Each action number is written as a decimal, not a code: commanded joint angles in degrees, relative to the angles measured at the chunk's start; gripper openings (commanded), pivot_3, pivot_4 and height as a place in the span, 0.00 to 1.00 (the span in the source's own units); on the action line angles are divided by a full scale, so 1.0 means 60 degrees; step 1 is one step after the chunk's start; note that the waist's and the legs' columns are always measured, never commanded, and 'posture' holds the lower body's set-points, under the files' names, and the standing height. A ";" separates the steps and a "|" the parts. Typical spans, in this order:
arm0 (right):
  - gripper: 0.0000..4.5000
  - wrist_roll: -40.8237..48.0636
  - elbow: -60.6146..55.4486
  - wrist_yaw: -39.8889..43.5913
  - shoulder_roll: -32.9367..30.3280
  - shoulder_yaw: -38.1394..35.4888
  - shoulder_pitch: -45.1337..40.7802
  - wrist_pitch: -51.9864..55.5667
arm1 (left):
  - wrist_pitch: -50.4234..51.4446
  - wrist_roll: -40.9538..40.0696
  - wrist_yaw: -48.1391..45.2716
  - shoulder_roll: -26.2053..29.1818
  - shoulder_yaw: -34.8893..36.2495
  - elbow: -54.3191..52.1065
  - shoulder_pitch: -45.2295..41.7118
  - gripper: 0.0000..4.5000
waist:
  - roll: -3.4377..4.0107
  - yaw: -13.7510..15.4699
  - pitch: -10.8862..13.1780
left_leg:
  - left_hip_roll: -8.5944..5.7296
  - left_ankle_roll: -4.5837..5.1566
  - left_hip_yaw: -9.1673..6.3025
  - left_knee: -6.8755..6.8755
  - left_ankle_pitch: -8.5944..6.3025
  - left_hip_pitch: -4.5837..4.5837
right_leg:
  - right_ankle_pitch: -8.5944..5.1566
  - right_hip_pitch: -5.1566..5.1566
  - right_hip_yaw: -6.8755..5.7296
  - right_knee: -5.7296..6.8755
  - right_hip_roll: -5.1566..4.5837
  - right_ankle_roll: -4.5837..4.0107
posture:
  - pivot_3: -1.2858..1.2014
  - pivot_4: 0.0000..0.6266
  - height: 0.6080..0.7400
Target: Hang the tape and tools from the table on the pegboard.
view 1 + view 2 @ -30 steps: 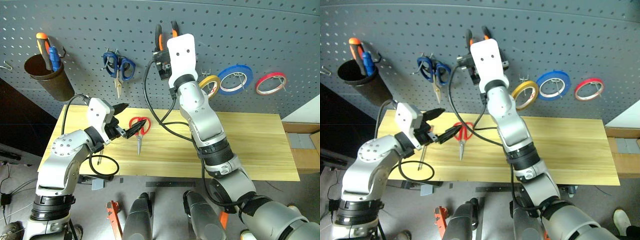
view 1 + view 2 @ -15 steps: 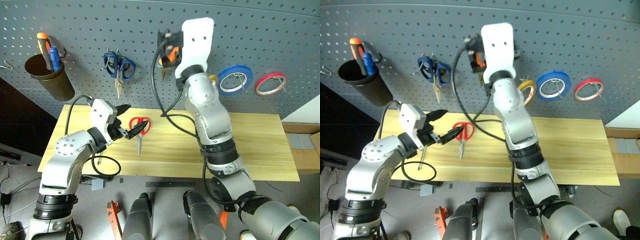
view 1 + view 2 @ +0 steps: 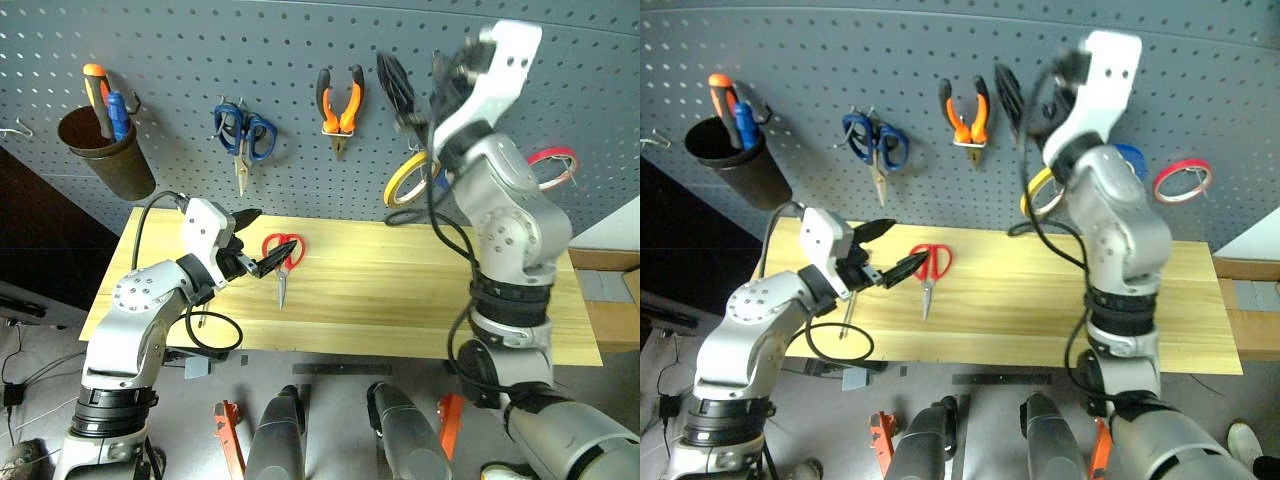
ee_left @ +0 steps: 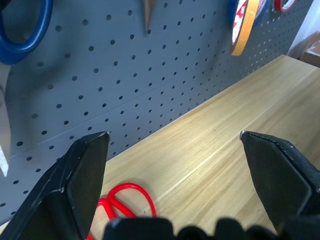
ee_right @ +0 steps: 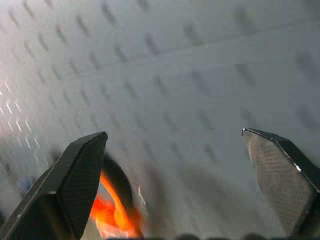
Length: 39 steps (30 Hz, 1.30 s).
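Right gripper [image 3: 395, 85] has swung away to 3 o'clock, fingers released, leaving the small pliers [image 3: 340, 105] hung on the pegboard [image 3: 200, 50]; left gripper [image 3: 262, 240], fingers also released, waits by the red-handled scissors [image 3: 281, 258] at 9 o'clock on the tabletop [image 3: 400, 290]

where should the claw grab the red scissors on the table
Judging by their pose, grip the closed blades just below the pivot, coming from above. The red scissors lie flat on the table, handle loops toward the pegboard, tip toward the robot. The open left claw hovers right beside them.

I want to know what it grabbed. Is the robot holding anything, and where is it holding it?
Nothing. The left end effector is open above the table, and the right end effector is open by the pegboard.
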 commanded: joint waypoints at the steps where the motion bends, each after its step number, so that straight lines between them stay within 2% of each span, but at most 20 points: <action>1: 0.99 0.1222 -0.1724 0.1685 -0.0988 0.0376 0.0915 0.0606 | 0.0063 0.0149 0.0287 -0.0018 0.0099 -0.0131 0.0230 1.00 | 0.0000 -0.0028 0.0000 | 0.0000 0.0000 0.0000 -0.0002 0.0000 0.0000 | 0.0000 -0.0002 0.0001 0.0001 0.0000 0.0000 | 0.50 0.45 1.00; 7: 0.99 0.3096 -0.2943 0.3497 -0.2802 0.0335 0.2517 0.1709 | 0.0393 0.0331 0.0777 -0.0157 0.0011 -0.0138 0.0554 1.00 | 0.0000 -0.0044 0.0000 | -0.0001 0.0003 0.0001 0.0008 0.0002 0.0010 | -0.0001 0.0010 0.0007 0.0004 0.0019 0.0001 | 0.49 0.46 1.00; 11: 0.99 0.3202 -0.3539 0.4058 -0.3634 0.1095 0.3420 0.1898 | 0.1136 0.0810 0.1210 -0.0144 -0.0400 0.0036 0.0795 1.00 | -0.0006 -0.0029 -0.0004 | -0.0008 0.0007 -0.0004 0.0011 0.0004 0.0024 | -0.0002 0.0030 0.0004 0.0001 0.0027 0.0004 | 0.49 0.46 1.00; 14: 0.99 0.2526 -0.3470 0.3627 -0.3691 0.1787 0.3659 0.1706 | 0.1781 0.1059 0.1598 -0.0231 -0.0580 0.0188 0.0881 1.00 | -0.0006 -0.0048 -0.0004 | -0.0012 0.0007 -0.0001 0.0011 0.0004 0.0024 | -0.0002 0.0027 0.0009 0.0000 0.0037 0.0004 | 0.49 0.46 1.00; 20: 0.99 0.0663 -0.3080 0.3045 -0.3739 0.3606 0.3862 0.1286 | 0.3361 0.1248 0.3449 -0.1506 -0.0256 0.1625 -0.0042 1.00 | -0.0017 -0.0001 -0.0011 | -0.0021 0.0005 -0.0015 0.0024 0.0005 0.0023 | -0.0002 0.0029 -0.0007 0.0006 0.0046 0.0004 | 0.49 0.47 1.00; 29: 0.99 -0.0010 -0.2878 0.2950 -0.3268 0.4111 0.3574 0.1279 | 0.3556 0.1735 0.4480 -0.2717 -0.0442 0.3680 -0.1279 1.00 | -0.0018 0.0001 -0.0012 | -0.0020 0.0005 -0.0012 0.0022 0.0005 0.0021 | -0.0002 0.0030 -0.0004 0.0003 0.0039 0.0004 | 0.48 0.47 1.00; 38: 0.99 -0.0231 -0.2835 0.3126 -0.3191 0.4239 0.3520 0.1364 | 0.3287 0.2337 0.5342 -0.3158 -0.0418 0.5120 -0.1906 1.00 | -0.0018 -0.0010 -0.0013 | -0.0021 0.0004 -0.0012 0.0023 0.0005 0.0026 | -0.0002 0.0032 -0.0002 0.0007 0.0041 0.0004 | 0.48 0.48 1.00; 39: 1.00 -0.0246 -0.2826 0.3160 -0.3224 0.4262 0.3523 0.1366 | 0.3233 0.2355 0.5354 -0.3207 -0.0433 0.5230 -0.1965 0.96 | -0.0018 -0.0010 -0.0013 | -0.0021 0.0004 -0.0011 0.0023 0.0005 0.0027 | -0.0001 0.0033 -0.0002 0.0008 0.0041 0.0004 | 0.48 0.48 1.00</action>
